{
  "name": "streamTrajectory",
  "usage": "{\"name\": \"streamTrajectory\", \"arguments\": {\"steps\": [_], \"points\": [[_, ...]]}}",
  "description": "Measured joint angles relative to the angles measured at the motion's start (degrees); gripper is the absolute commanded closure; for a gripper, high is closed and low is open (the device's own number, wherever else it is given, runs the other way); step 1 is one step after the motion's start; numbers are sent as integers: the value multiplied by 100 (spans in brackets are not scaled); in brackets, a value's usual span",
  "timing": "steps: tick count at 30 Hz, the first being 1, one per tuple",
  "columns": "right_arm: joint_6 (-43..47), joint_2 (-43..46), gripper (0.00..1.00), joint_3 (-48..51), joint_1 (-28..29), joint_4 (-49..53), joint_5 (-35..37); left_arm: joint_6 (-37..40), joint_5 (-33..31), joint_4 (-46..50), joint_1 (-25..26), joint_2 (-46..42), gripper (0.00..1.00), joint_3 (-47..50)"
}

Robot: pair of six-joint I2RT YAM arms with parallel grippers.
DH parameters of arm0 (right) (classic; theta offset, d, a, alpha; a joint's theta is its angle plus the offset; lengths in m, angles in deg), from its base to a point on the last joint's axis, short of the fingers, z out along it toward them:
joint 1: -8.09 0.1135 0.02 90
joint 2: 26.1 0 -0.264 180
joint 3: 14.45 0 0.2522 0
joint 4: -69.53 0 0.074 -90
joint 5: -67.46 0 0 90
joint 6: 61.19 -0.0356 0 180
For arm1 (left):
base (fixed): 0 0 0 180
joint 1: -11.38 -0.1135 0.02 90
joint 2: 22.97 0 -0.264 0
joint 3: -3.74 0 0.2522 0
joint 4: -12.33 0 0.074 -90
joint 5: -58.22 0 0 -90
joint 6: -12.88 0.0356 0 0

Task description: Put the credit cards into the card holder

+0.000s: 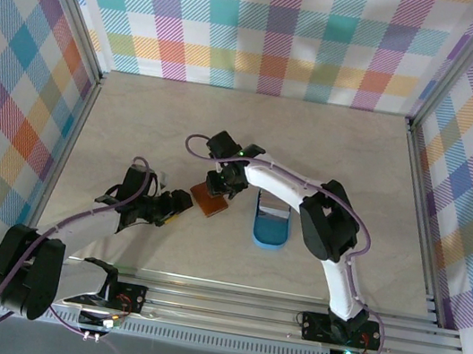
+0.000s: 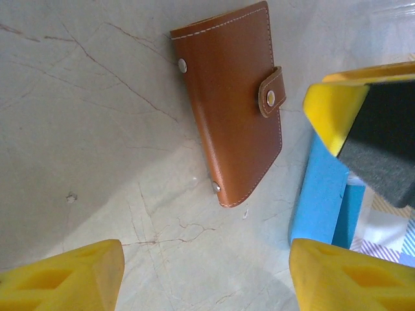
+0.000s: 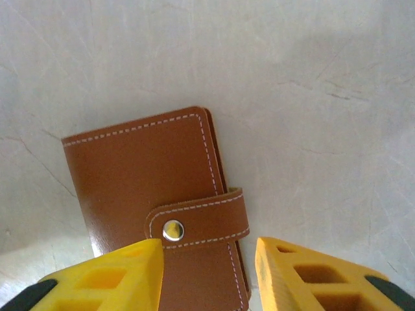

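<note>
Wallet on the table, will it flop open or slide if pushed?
The wallet probably stays folded, since its snap tab is fastened. It lies flat, so tipping or rolling seems unlikely. On the smooth table a push would likely slide it.

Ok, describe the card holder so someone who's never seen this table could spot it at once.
On the pale marbled table, look near the middle, just left of the blue tray. The card holder lies flat there, closed. It alone is reddish-brown leather, with white stitching and a snap tab with a metal stud.
</note>
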Motion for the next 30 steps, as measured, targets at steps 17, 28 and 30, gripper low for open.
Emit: {"name": "streamTrajectory", "arguments": {"steps": [17,28,30], "points": [[380,-756,62,-807,101,442,-101,-63,-42,-90,0,162,31,2],[337,-835,49,-914,153,505,-210,-59,-44,-83,0,201,30,-2],[337,-835,51,-918,188,514,-201,-57,-44,-87,0,236,30,-11]]}}
